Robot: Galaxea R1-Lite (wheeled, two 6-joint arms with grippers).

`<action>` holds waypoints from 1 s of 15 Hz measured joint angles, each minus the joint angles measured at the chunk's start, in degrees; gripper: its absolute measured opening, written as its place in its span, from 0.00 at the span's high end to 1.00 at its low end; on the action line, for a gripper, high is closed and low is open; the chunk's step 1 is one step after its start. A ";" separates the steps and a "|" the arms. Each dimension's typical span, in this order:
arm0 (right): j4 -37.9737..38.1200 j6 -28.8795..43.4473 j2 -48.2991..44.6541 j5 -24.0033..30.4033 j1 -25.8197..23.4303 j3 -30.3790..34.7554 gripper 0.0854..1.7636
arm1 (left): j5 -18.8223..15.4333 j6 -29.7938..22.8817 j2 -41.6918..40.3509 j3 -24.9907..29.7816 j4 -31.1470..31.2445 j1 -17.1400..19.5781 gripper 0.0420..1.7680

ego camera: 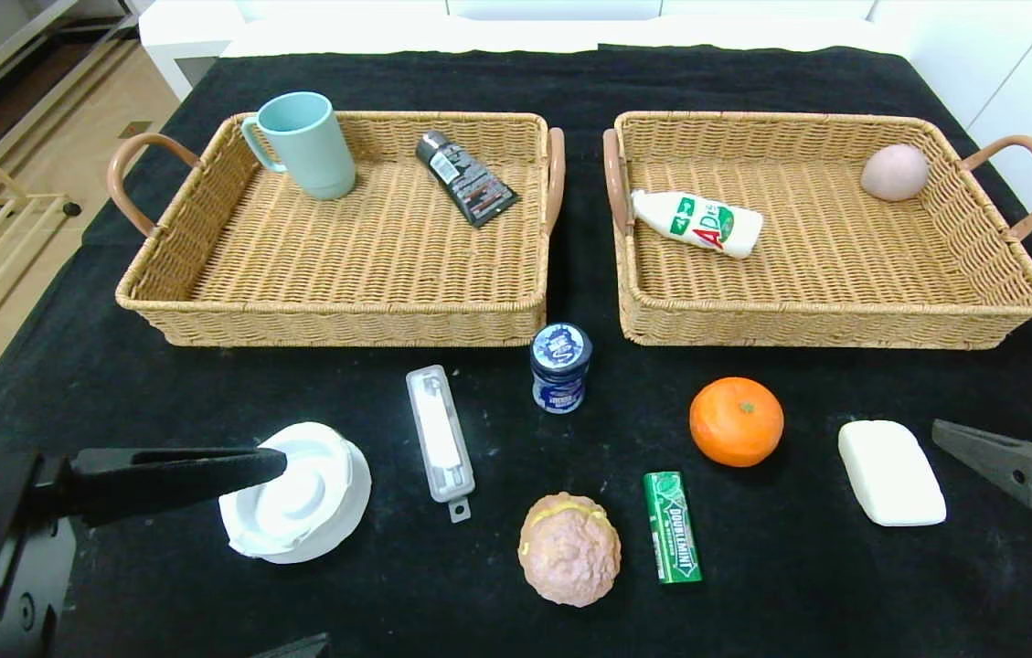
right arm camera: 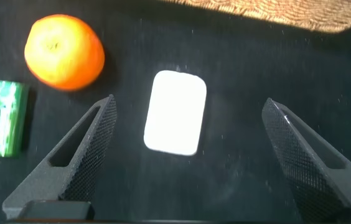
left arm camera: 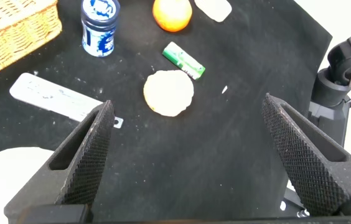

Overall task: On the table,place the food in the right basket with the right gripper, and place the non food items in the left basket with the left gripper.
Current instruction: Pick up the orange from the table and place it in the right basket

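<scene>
Left gripper [ego camera: 273, 464], jaws wide and empty, hovers at the dish [ego camera: 296, 493], near-left on the table [ego camera: 113, 384]; probably just above it, contact unclear. Right gripper [ego camera: 945, 434], also spread and empty, sits right of the soap [ego camera: 890, 472]. Orange [ego camera: 736, 421] lies left of that.

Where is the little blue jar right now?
In the head view, the blue jar stands upright on the black table, just in front of the gap between the two baskets, with the white plastic case to its left and the orange to its right.
</scene>
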 joint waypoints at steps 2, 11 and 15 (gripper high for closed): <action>0.29 0.30 2.12 -0.05 0.06 -2.21 0.03 | 0.00 0.00 -0.24 0.00 -0.02 0.07 0.03; 11.68 6.05 16.40 -3.86 11.17 -21.92 0.03 | 0.09 0.00 -0.88 -0.07 -0.05 0.18 0.03; 24.36 17.02 23.98 -5.49 16.51 -35.38 0.03 | 0.10 0.00 -0.91 -0.07 -0.05 0.18 0.03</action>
